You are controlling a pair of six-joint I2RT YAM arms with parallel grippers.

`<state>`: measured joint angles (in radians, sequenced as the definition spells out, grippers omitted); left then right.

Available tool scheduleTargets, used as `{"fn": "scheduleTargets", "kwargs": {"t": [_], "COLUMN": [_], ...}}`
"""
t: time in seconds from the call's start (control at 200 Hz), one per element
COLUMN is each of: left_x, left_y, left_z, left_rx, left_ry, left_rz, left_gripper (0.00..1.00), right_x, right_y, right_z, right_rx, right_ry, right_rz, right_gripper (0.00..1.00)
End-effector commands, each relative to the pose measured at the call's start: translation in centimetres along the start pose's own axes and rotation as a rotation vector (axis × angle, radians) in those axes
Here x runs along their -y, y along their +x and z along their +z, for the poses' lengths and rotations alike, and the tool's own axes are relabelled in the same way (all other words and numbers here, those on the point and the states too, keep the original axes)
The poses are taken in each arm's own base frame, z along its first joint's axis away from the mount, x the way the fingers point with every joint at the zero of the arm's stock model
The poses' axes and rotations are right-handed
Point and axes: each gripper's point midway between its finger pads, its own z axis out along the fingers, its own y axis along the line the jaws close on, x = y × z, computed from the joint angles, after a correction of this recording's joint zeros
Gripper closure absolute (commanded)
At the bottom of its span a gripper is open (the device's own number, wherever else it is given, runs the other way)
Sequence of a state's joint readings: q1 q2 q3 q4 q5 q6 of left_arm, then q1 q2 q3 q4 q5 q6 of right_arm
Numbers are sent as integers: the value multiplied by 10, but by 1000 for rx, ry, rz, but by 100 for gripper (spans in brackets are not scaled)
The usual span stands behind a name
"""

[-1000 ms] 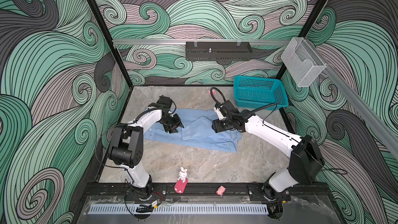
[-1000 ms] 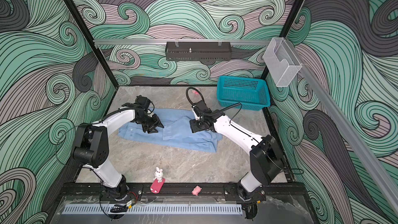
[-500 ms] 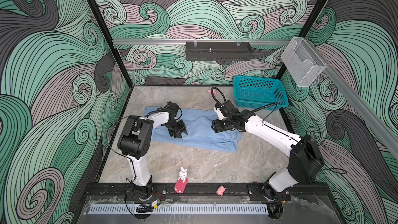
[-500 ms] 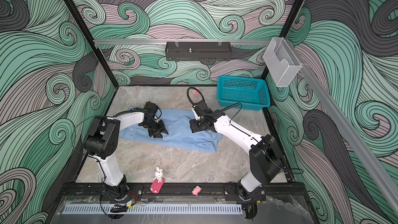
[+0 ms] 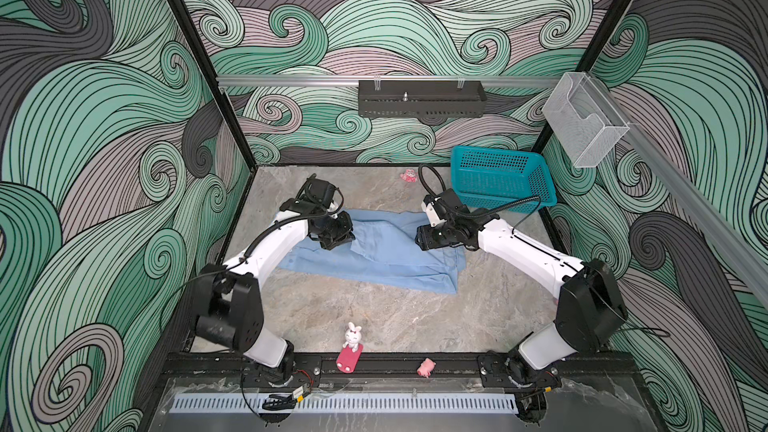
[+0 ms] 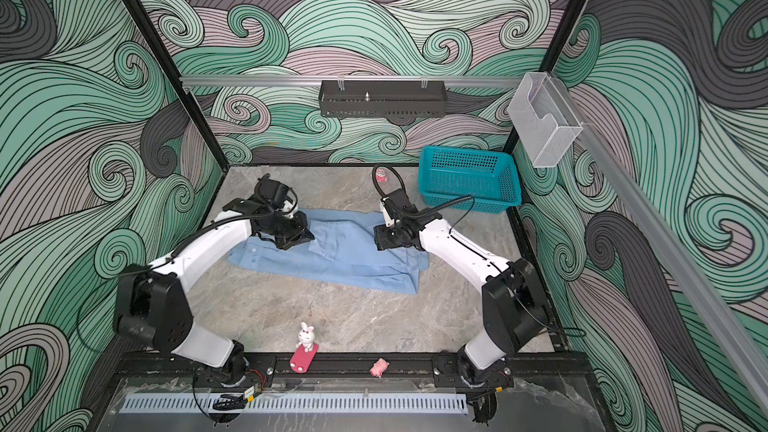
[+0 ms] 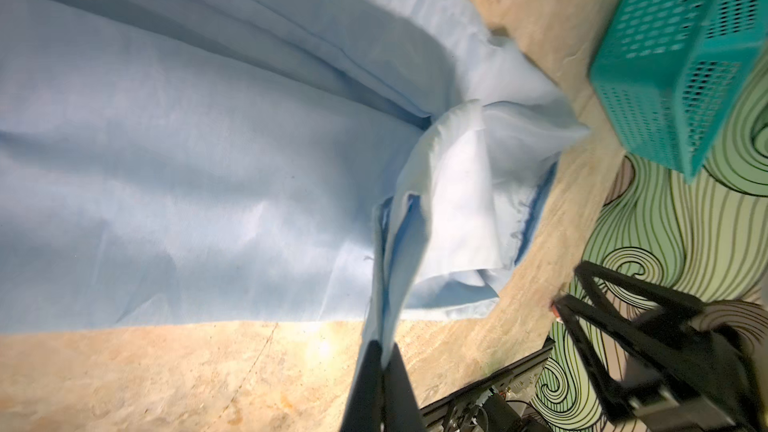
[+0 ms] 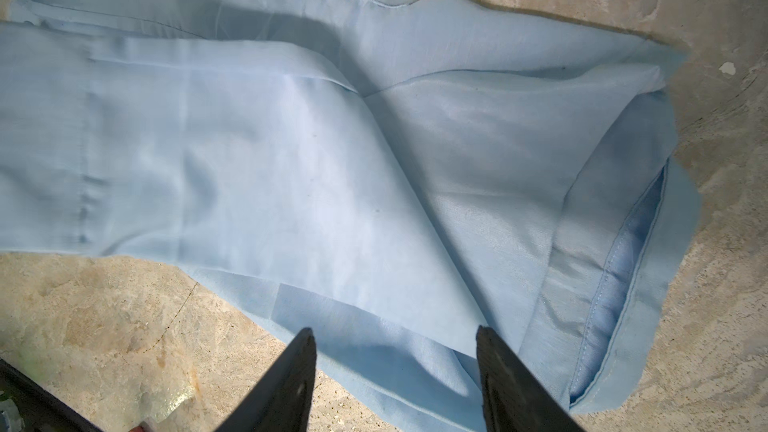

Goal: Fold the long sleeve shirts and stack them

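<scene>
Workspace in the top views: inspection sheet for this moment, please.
Surface: marbled tabletop, no spills seen.
Job's things: one light blue shirt, partly folded, mid-table.
Clutter: teal basket back right; bunny figurine and pink pig toy at front rail; small pink toy at back.
Grippers: left gripper fingers shut on a shirt fold; right gripper open over the shirt.
Cables: black cable looping at right wrist.
Surroundings: wave-patterned walls, black tray, clear holder.

left wrist view: shirt (image 8: 291, 160) cut off at edge, basket (image 7: 685, 56) blurred and cropped
</scene>
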<state>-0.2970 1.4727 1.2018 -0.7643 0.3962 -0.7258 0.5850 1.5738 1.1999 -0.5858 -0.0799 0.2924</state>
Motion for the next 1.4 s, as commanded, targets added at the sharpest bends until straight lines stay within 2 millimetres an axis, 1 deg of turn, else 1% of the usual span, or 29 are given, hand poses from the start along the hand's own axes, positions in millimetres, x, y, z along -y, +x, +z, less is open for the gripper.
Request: {"fn": "scheduleTargets", "kwargs": {"t": [0.0,0.085,0.165,0.225,0.305,0.36,0.405,0.51,0.645,0.705,0.791,0.891,0.956,1.111,1.191,1.271,1.356,1.396], "left_x": [-13,-14,-14,-15,-16,-16,-16,-15,-20,-23,-26,-24,-23,-22,-22,-22,-19,-19], "left_y": [12,16,20,23,29,34,37,38,30,27,22,15,13,14,16,16,17,16], "left_z": [-34,-60,-83,-97,-111,-118,-124,-139,-155,-155,-152,-158,-168,-196,-205,-207,-201,-199], "left_rx": [31,77,126,159,188,191,194,230,322,319,309,326,343,402,413,415,392,385], "left_ry": [-74,-87,-100,-100,-96,-95,-92,-94,-106,-117,-115,-95,-95,-85,-90,-86,-69,-64], "left_rz": [-16,-22,-22,-25,-49,-69,-84,-92,-101,-113,-131,-137,-128,-108,-98,-89,-88,-87], "left_gripper": [100,100,100,100,100,100,100,100,100,100,100,100,100,100,100,100,100,100], "right_x": [-7,-8,-8,-6,-1,6,12,28,47,54,63,75,79,78,77,79,86,91], "right_y": [-14,-18,-23,-30,-41,-48,-54,-69,-85,-93,-99,-94,-88,-81,-79,-74,-61,-52], "right_z": [-4,-4,-1,4,11,20,26,40,55,61,72,88,91,82,76,75,81,85], "right_rx": [32,42,43,52,54,46,41,37,35,42,32,-7,-24,-16,-11,-29,-72,-104], "right_ry": [-25,-32,-43,-49,-52,-42,-38,-16,0,-2,-2,-5,-9,-9,-7,4,42,63], "right_rz": [2,5,23,50,86,114,138,182,237,264,287,332,345,339,338,339,354,365], "right_gripper": [38,39,43,51,65,77,84,93,95,95,99,100,100,100,100,100,100,100]}}
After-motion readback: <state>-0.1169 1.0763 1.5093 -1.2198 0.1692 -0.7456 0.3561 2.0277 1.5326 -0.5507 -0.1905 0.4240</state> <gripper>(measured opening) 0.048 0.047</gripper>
